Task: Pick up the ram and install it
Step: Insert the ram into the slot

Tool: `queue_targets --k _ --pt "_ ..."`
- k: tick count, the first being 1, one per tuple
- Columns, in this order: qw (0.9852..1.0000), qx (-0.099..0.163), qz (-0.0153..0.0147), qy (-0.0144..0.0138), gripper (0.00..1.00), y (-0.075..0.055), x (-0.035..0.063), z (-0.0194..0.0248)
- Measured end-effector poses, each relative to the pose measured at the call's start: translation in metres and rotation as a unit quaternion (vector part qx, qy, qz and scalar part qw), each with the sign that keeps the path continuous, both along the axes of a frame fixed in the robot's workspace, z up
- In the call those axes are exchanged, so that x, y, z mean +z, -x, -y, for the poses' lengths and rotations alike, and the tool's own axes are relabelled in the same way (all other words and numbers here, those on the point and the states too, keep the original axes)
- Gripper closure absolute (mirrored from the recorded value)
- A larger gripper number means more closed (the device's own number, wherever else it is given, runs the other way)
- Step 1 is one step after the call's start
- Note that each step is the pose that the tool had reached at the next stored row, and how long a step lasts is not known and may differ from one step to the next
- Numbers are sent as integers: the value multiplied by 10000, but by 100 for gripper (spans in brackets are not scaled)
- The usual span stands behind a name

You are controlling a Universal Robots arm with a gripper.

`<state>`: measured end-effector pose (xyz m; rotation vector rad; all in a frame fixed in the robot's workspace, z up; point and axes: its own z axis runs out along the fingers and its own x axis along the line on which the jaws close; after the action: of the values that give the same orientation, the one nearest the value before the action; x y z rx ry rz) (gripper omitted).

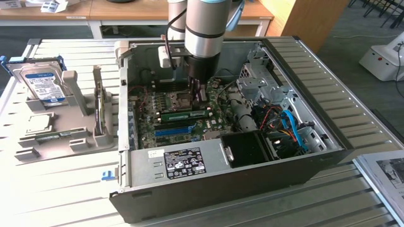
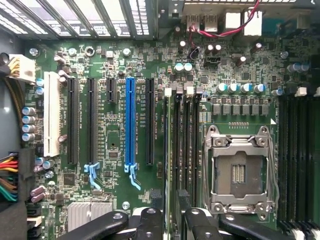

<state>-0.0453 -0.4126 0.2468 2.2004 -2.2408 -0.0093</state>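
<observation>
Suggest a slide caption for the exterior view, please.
Gripper reaches into the open computer case, over the ram on the motherboard.

Exterior view: bright, uneven light from overhead. The pale slatted table (image 1: 57,189) washes out almost to white, most strongly at the left of the frame. Inside the open computer case (image 1: 208,189) everything sits in shade, darkest at the lower right. A soft highlight runs down the silver robot arm (image 1: 205,33).

Wrist view: the motherboard (image 2: 115,65) is lit flatly, with faint shadows. The vent slats (image 2: 75,17) blow out to pure white. The metal socket frame (image 2: 240,170) and heatsink (image 2: 90,212) gleam. The black gripper (image 2: 173,214) shows little surface detail beyond small glints.
</observation>
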Motion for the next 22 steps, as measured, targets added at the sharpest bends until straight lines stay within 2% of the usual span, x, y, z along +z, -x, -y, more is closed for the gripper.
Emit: queue_targets --k 22 --pt "10000 0 0 10 75 -1 251 0"
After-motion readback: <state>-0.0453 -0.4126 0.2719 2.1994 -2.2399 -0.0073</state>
